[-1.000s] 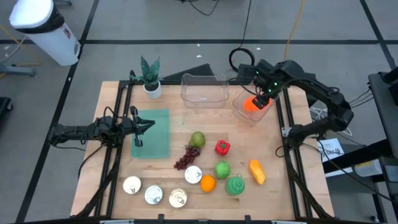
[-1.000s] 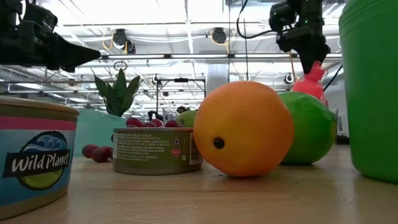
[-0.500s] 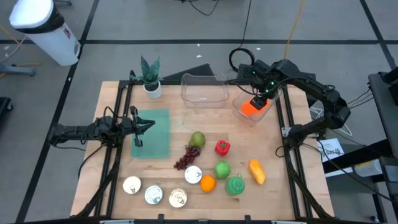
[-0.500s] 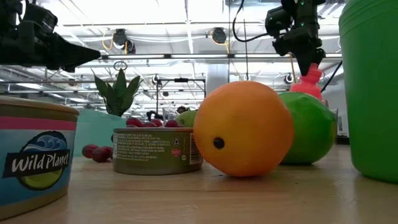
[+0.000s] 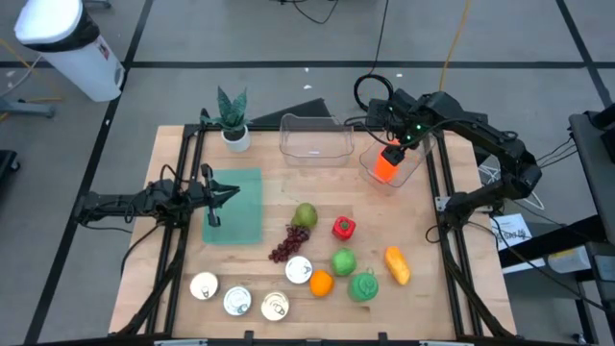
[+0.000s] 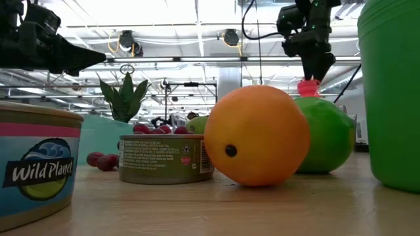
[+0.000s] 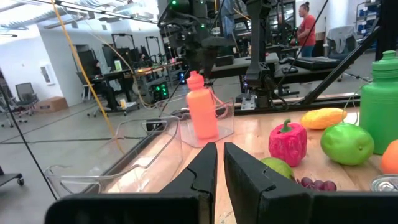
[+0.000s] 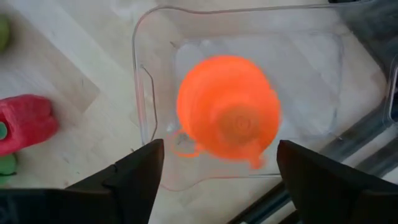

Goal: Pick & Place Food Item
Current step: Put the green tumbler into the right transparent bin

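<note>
Grey floor tiles surround the wooden bench (image 5: pixel 279 207) in the high view, where the right tool (image 5: pixel 393 146) hangs over an orange bottle (image 5: pixel 385 163) standing in the small clear bin (image 5: pixel 408 174) at the bench's far right corner; the risk, as I judge it, is that a sideways pull-out clips the bottle's neck and topples it against the bin wall. The left tool (image 5: pixel 211 197) waits over the green mat (image 5: pixel 233 206), well apart from everything. At bench height the low view shows the right tool (image 6: pixel 310 62) just above the bottle's cap (image 6: pixel 307 86), behind the orange (image 6: pixel 256 136) and the lime (image 6: pixel 330 136), so little clearance remains if the arm dips or swings. From the left wrist, the left tool (image 7: pixel 219 163) has its fingers close together on nothing, and the bottle (image 7: pixel 201 109) stands upright in the bin (image 7: pixel 225 124), tall and narrow, likely easy to tip. From the right wrist, the fingers (image 8: pixel 134 174) stand wide apart and clear of the bottle (image 8: pixel 227 106), which sits toward one side of the bin (image 8: pixel 146 74); a straight lift looks safest.
</note>
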You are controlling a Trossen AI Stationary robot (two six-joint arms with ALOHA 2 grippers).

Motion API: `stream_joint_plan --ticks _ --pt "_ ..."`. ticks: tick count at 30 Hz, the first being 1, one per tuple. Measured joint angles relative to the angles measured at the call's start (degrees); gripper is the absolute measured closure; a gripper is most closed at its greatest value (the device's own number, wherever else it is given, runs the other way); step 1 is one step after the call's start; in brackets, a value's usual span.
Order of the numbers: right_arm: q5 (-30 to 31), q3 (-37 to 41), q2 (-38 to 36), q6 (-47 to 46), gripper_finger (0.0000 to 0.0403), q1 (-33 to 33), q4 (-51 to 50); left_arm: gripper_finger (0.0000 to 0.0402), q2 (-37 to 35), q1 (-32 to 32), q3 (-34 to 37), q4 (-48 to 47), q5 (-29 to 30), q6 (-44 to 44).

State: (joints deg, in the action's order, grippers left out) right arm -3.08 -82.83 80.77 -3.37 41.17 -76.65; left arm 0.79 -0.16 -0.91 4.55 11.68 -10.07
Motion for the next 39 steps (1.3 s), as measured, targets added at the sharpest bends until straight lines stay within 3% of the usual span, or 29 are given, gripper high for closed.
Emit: stream_joint_plan --ticks 13,18,24,34,39 --pt "0.3 0.0 -5.1 -3.3 0.0110 0.0 -4.9 0.0360 0.0 0.0 0.0 0.0 0.0 0.0" --pt "0.1 0.0 -11.2 -8.9 0.0110 -1.2 -9.5 0.0360 0.0 0.0 0.0 0.0 0.0 0.0" --pt "0.0 0.1 -21.1 -15.5 0.0110 -7.4 -8.7 0.0360 0.0 0.0 0.0 0.0 0.0 0.0" --pt "-0.4 11.5 -35.8 -20.2 0.0110 -23.9 22.1 0.0360 0.0 0.0 0.0 0.0 0.0 0.0" --pt "-10.3 22.4 -37.6 -19.9 0.0110 -31.9 42.9 0.0360 0.0 0.0 0.0 0.0 0.0 0.0"
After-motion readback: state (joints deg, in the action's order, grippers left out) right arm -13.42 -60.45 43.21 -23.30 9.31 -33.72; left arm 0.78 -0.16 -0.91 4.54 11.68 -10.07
